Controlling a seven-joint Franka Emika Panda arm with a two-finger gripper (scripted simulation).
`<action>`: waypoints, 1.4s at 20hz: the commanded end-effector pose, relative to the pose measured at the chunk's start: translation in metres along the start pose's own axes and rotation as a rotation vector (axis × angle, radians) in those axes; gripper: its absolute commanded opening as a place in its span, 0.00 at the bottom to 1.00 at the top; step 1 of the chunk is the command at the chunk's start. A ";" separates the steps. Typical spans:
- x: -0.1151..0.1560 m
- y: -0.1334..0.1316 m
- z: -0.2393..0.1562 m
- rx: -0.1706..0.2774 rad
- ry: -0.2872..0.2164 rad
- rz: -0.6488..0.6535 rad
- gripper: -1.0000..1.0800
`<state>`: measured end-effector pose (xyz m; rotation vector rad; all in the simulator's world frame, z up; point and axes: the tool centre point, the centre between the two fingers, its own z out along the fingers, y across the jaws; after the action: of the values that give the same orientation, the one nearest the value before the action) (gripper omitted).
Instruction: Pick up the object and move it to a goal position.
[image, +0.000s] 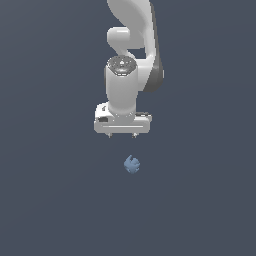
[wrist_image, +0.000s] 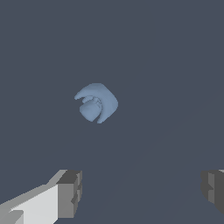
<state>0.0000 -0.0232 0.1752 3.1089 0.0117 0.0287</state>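
The object (image: 131, 164) is a small muted-blue lumpy blob lying on the dark grey floor, a short way below the white gripper (image: 122, 135) in the exterior view. In the wrist view the object (wrist_image: 96, 103) shows its notched, curled surface, well clear of both fingers. The gripper (wrist_image: 142, 190) is open: its grey fingertips (wrist_image: 70, 192) stand far apart with nothing between them. The object lies ahead of the fingers, not between them, and is much narrower than the gap.
The white arm (image: 132, 50) rises behind the gripper toward the top of the exterior view. A plain dark grey surface (image: 50, 190) spreads all around. No goal marker shows.
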 end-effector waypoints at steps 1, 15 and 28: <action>0.000 0.000 0.000 -0.001 0.000 -0.002 0.96; 0.014 -0.008 0.015 0.010 -0.005 0.159 0.96; 0.041 -0.026 0.049 0.022 -0.018 0.491 0.96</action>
<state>0.0380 -0.0005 0.1304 3.0583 -0.6878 0.0137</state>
